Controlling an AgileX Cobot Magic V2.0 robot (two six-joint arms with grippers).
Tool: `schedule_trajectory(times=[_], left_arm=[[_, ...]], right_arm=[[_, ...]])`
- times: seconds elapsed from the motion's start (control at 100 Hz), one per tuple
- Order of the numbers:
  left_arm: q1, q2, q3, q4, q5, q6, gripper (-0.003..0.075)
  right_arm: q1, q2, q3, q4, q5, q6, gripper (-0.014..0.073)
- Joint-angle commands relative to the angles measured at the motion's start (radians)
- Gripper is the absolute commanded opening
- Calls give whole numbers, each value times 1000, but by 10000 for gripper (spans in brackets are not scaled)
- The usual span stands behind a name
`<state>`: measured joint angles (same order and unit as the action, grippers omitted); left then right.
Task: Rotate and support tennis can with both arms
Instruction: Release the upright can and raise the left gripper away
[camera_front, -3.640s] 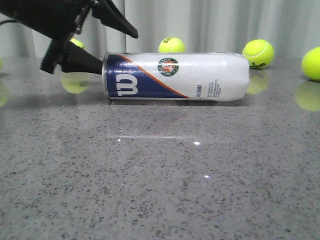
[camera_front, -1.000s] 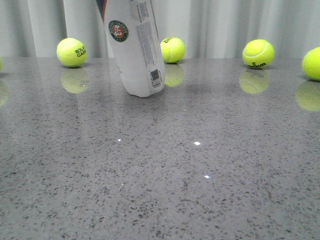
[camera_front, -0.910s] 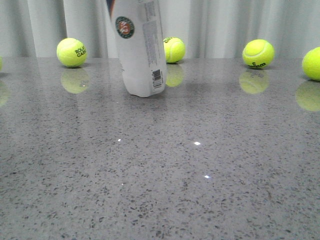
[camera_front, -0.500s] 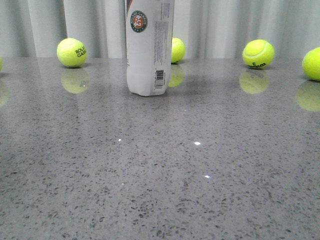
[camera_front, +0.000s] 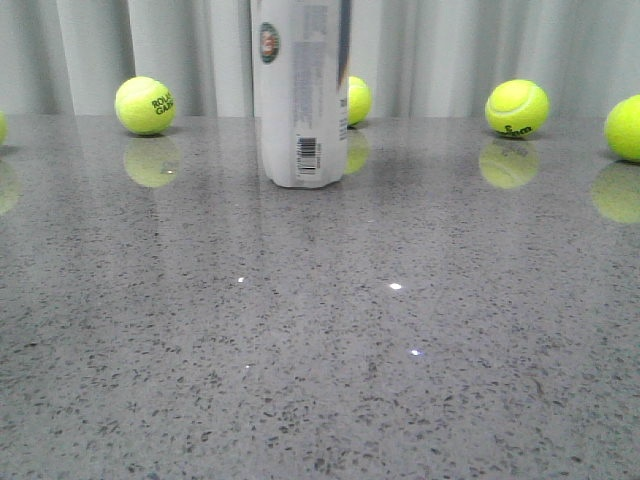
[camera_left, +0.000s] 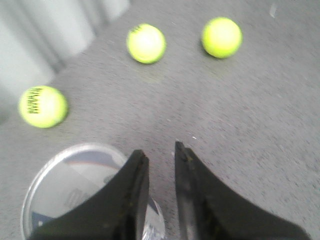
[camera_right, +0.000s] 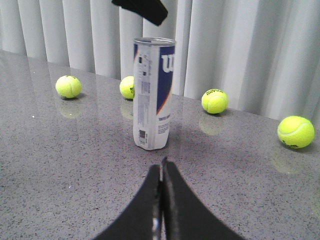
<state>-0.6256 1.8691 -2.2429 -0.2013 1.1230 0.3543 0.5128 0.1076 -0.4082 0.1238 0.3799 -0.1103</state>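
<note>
Hovering just above the open rim of the tennis can (camera_left: 90, 192), the left tool (camera_left: 157, 152) has its two black fingers drawn close with only a narrow gap between them, and from the left wrist view they grip nothing; one finger overlaps the can's mouth, though I cannot tell whether it touches the rim. The right tool (camera_right: 162, 167) is held high above the worktop (camera_front: 400, 330), well apart from the can and pointed at it, its fingers pressed together on nothing. The can (camera_front: 300, 95) stands upright on its base toward the back of the worktop, barcode near the bottom, navy panel with the W showing in the right wrist view (camera_right: 152, 92). Several tennis balls (camera_front: 145, 105) lie scattered around and behind it, one partly hidden just behind the can. By my reckoning the rotating part is done, since the can is vertical and seems to stand by itself. What looks left is the supporting: neither tool is visibly bracing the can, so the right one would probably need to approach its side.
</note>
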Motion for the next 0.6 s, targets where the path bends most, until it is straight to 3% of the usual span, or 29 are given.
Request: schedule_trajectory(times=[0.0,0.27,0.59], left_arm=[[-6,-69,-32,23,-87,-57,125],[-6,-102,23,96,-146,-175,89],[-6,-244,314,94,-337,-201,-7]], right_arm=[[-5,11,-24,-6,-76,-3,-61],[-5,11,-24,-6,-76,-3,-61],[-5,11,-24,-6,-76,-3,-61]])
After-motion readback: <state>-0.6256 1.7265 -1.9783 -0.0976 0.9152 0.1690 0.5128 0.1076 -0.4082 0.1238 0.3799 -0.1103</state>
